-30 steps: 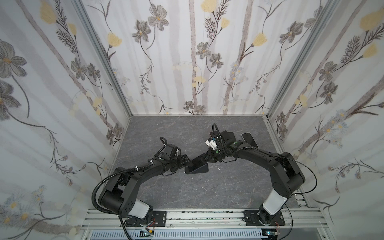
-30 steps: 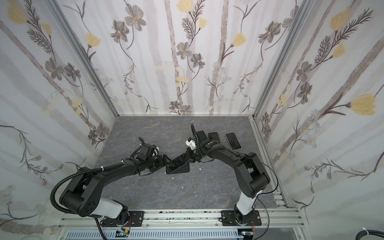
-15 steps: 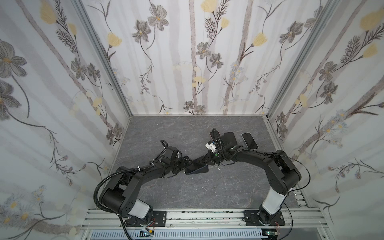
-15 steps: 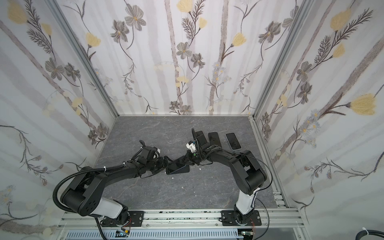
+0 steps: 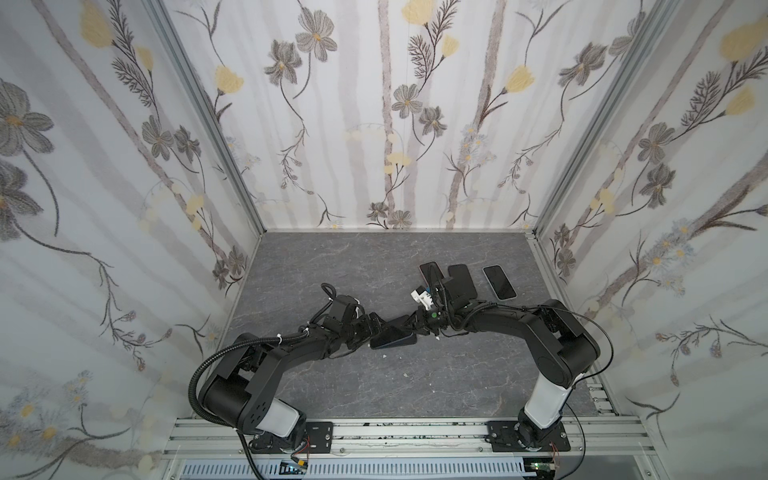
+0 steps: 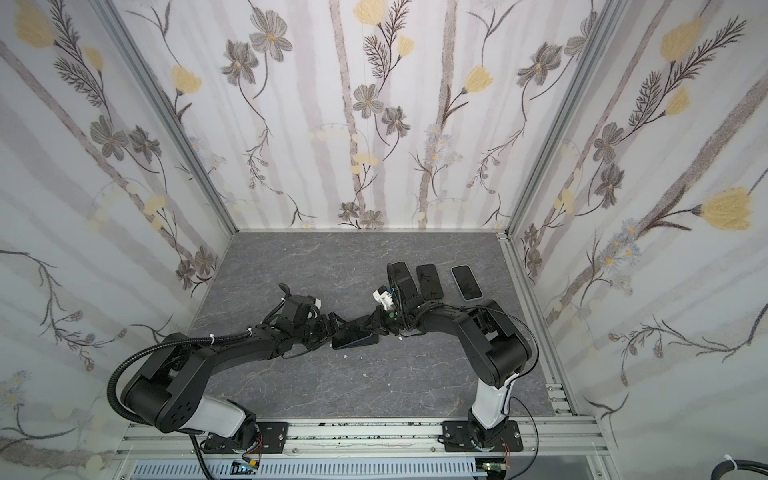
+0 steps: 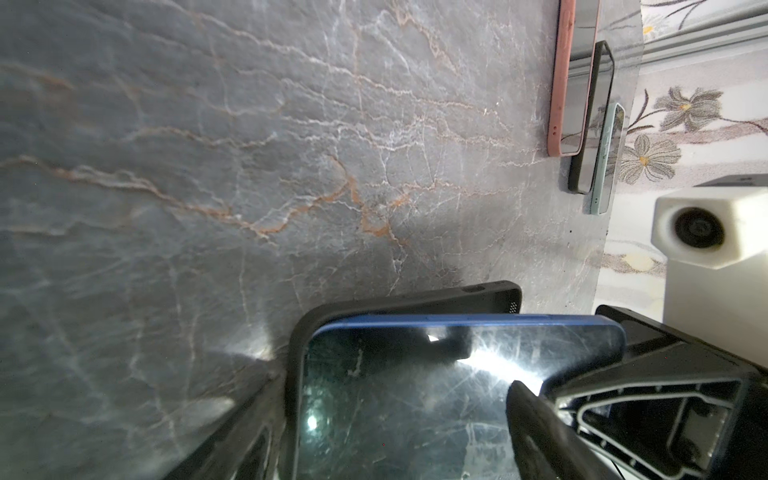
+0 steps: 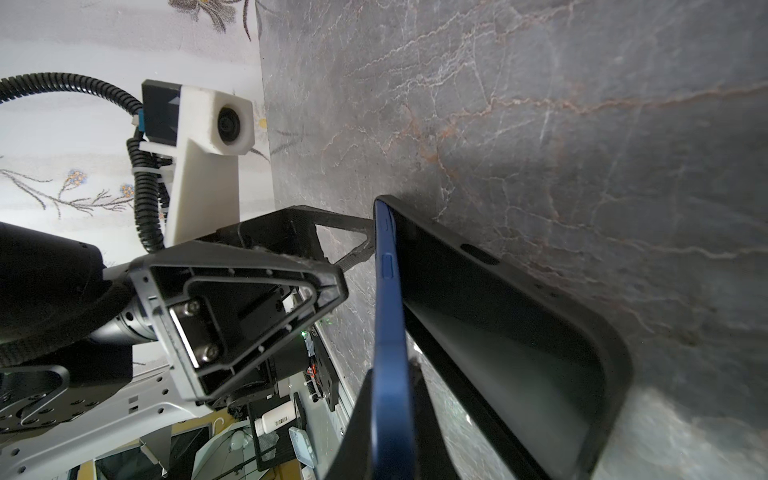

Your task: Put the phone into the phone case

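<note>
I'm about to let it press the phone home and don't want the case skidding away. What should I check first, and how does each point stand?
1. Right gripper shut on the blue phone: ok.
2. Phone's far end tucked inside the black phone case: ok.
3. Phone lying flat in the case: not ok; the gripped end stands off it at an angle.
4. Left gripper bracing the case: jaws open, one finger at its end; firm contact, cannot tell.
5. Case back-down on the tabletop: ok.
6. Pink-cased phone clear of the work: ok.
</note>
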Controlling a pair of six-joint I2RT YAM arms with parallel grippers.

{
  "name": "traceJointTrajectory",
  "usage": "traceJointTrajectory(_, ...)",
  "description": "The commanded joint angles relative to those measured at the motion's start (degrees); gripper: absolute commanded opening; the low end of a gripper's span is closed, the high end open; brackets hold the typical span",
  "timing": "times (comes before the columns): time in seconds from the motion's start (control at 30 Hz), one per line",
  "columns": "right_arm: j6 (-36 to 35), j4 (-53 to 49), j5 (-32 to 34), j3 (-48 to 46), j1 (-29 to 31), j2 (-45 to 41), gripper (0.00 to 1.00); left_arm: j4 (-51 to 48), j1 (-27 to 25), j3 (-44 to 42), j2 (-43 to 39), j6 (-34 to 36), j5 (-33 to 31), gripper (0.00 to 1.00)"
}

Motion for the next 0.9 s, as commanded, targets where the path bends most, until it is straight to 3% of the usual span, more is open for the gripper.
traceJointTrajectory(0.0,-0.1,-5.0,7.0,-0.7,0.3,-0.1,0.00,-0.3,-0.6,-0.4,-0.1,-2.5,2.2,0.85)
traceJointTrajectory(0.27,-0.9,-9.9,12.7,0.5,0.4,0.4,0.17,-2.1,-0.9,-0.4,-1.5,-2.4,-0.5,0.85)
traceJointTrajectory(0.37,-3.0,-14.6,17.8,3.5,1.4,-0.8,0.23,-4.3,-0.9,-0.3,-2.7,-1.8,-2.2,0.85)
traceJointTrajectory(0.63,-6.0,-24.4,22.5,11.2,3.7,-0.6,0.41,-10.4,-0.8,0.9,-6.6,1.0,-7.0,0.85)
traceJointTrajectory(0.87,-6.9,-27.9,24.3,13.4,4.3,-2.3,0.46,-13.0,-0.5,1.6,-8.1,3.3,-8.7,0.78)
